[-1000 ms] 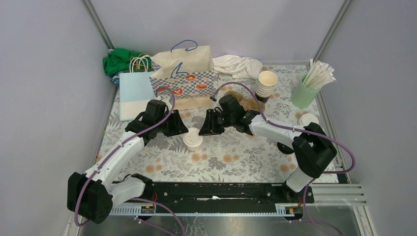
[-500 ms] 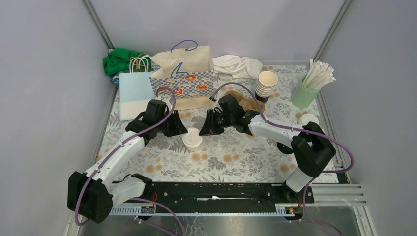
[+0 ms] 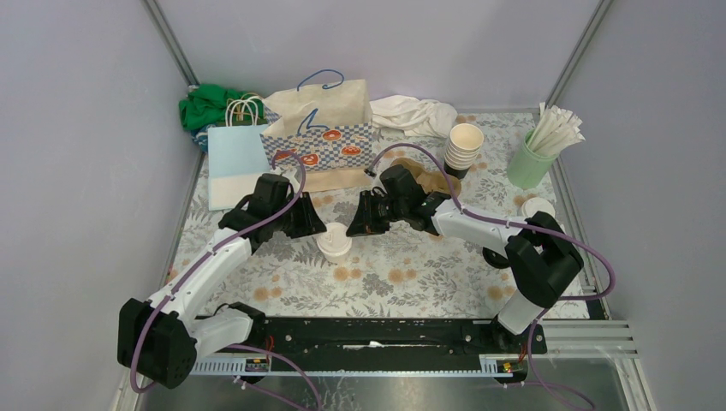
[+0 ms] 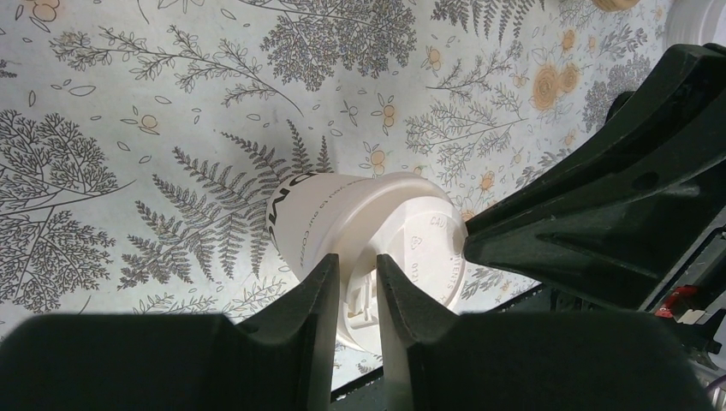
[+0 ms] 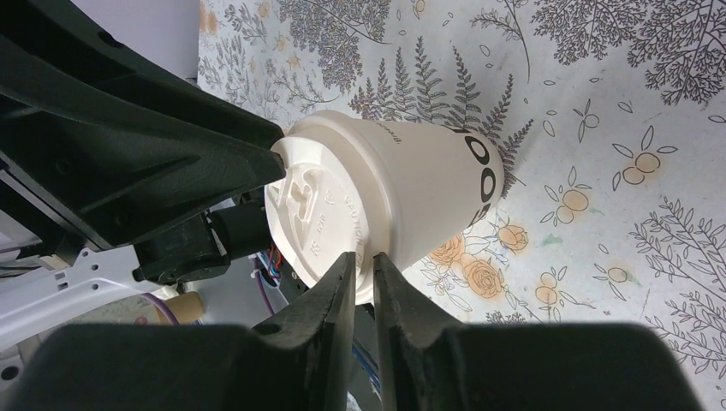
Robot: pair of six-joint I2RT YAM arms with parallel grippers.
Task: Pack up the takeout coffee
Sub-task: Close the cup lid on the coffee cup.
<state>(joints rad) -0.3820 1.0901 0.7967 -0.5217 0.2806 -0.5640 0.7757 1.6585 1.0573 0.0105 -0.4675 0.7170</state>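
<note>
A cream paper coffee cup [image 3: 334,248] with dark lettering and a white plastic lid [image 3: 333,235] stands on the floral table mat, mid-table. My left gripper [image 3: 318,228] comes at it from the left, my right gripper [image 3: 353,226] from the right. In the left wrist view my left gripper [image 4: 355,261] is shut on the lid's rim [image 4: 424,248], above the cup wall [image 4: 317,210]. In the right wrist view my right gripper [image 5: 364,257] is pinched on the opposite edge of the lid [image 5: 312,205] of the same cup [image 5: 419,175].
A stack of empty paper cups [image 3: 465,145] and a mint-green tumbler of wrapped straws [image 3: 532,158] stand at the back right, with a loose white lid [image 3: 537,207] nearby. Patterned paper bags [image 3: 321,128] and a light blue bag [image 3: 235,158] stand behind. Cloths lie at the back.
The right arm's elbow has shifted slightly to the left. The cup and both grippers stay where they were.
</note>
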